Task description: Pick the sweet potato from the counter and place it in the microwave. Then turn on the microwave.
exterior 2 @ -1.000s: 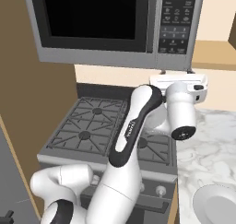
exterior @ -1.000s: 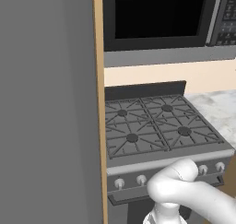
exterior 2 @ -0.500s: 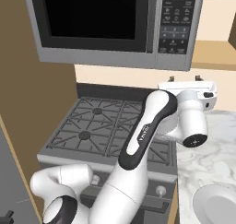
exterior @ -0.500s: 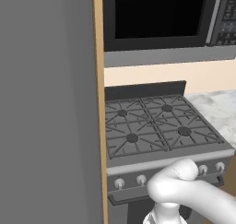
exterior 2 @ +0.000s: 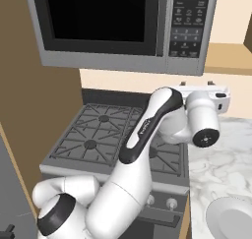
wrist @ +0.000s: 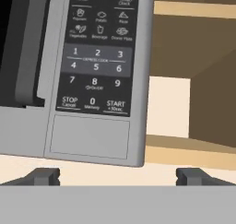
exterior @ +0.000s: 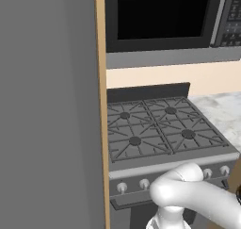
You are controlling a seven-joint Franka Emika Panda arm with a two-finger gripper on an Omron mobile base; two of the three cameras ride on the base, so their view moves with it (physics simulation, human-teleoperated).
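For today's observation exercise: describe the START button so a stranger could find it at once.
Find the black-fronted microwave above the gas stove, then the keypad right of its door. The START button is bottom right, beside 0, opposite STOP.

Microwave (wrist: 69, 140) button panel (wrist: 97, 57) close ahead, door apparently shut (START key at lower right), fingertips (wrist: 44, 176) wide apart.

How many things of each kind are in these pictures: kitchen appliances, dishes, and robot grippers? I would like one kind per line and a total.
Appliances: 2, the microwave and the gas stove
Dishes: 1, the white plate on the counter
Grippers: 1, the open gripper
Total: 4
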